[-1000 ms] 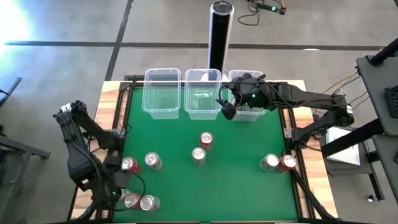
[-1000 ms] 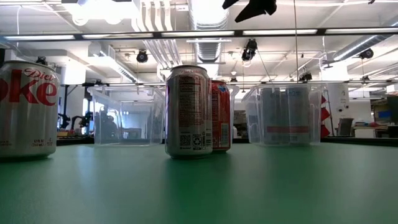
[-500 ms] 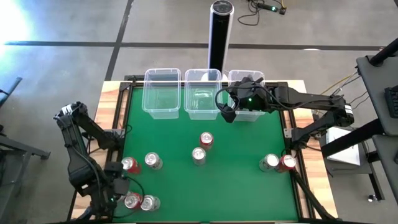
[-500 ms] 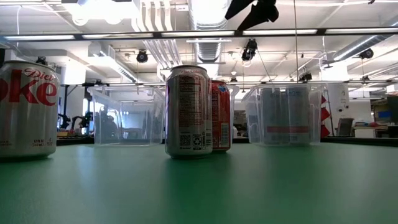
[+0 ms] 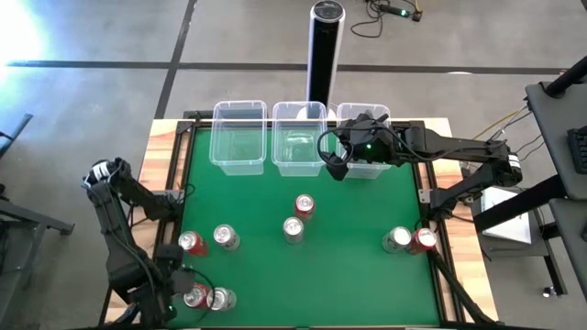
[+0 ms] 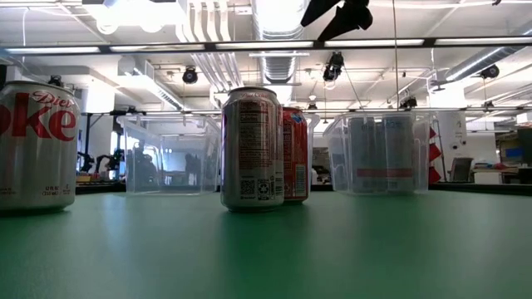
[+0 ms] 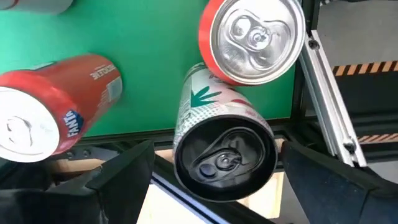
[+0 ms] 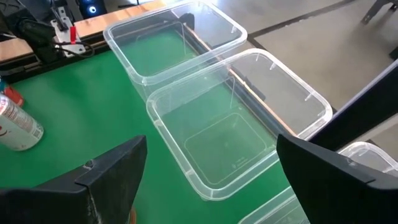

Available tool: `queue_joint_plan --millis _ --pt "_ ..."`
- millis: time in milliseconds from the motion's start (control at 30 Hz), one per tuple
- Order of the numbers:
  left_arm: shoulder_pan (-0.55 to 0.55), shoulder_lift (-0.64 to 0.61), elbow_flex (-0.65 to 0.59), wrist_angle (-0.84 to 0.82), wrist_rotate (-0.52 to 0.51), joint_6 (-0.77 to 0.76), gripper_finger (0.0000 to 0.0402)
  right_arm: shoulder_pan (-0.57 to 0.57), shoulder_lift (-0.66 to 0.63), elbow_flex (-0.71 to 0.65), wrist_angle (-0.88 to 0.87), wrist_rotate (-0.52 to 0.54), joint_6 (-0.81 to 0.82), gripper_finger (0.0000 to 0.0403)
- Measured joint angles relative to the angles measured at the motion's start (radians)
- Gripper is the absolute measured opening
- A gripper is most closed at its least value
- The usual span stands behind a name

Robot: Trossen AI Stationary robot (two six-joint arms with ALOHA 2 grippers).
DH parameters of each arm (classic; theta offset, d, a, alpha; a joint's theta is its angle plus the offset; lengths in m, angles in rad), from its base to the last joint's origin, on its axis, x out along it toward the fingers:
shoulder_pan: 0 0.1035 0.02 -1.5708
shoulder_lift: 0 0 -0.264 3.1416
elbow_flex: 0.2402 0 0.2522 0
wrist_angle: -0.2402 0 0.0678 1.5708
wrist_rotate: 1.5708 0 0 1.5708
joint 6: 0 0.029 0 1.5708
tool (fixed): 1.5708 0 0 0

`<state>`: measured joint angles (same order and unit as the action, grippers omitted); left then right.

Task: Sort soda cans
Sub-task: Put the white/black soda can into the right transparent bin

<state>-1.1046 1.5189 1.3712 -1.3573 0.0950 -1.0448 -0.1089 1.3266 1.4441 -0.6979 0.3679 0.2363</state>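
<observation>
Dropping over the last second toward the near-left corner of the green table mat (image 5: 348, 211), the left gripper (image 7: 217, 168) now hangs above a pale cylindrical can with a dark top and green leaf mark (image 7: 224, 155). Its fingers are spread wide either side of the can and hold nothing, so a pick looks about to start. A red can with a shiny silver top (image 7: 252, 37) touches that can, and a silver can (image 7: 56, 112) is just beside it. Six more cans stand unsorted on the mat: a red and silver pair (image 5: 209, 240) left, another pair (image 5: 298, 218) centre, a third pair (image 5: 409, 240) by the right edge. At the mat's far edge, the right gripper (image 8: 211, 155) has shifted slightly and waits wide open, empty, by three clear rectangular plastic tubs (image 5: 240, 160). The two tubs the right wrist view looks into hold no cans.
</observation>
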Motion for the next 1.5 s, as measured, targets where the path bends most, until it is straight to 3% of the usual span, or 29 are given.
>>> queue_joint_plan --millis 500,633,833,933,1033,1500 --pt "-0.023 0.024 -0.076 0.06 0.052 -0.064 0.033 0.0 0.015 0.0 0.0 -0.003 0.028 0.0354" --pt "-0.022 0.024 -0.097 0.072 0.019 -0.065 0.0306 0.006 0.026 -0.001 0.0 -0.009 0.042 0.0354" --pt "-0.023 0.017 -0.139 0.126 0.021 -0.074 0.0234 0.006 0.031 -0.002 0.0 -0.054 0.06 0.0349" --pt "-0.023 0.001 -0.137 0.079 0.027 -0.116 0.0233 0.006 0.031 -0.002 0.001 -0.084 0.063 0.0343" --pt "-0.025 -0.051 -0.108 -0.048 0.015 -0.242 0.0233 0.006 0.031 -0.002 0.002 -0.089 0.069 0.0336" --pt "-0.005 -0.25 0.089 -0.197 -0.006 -0.525 0.0234 0.006 0.032 -0.002 0.068 -0.089 0.025 0.0299"
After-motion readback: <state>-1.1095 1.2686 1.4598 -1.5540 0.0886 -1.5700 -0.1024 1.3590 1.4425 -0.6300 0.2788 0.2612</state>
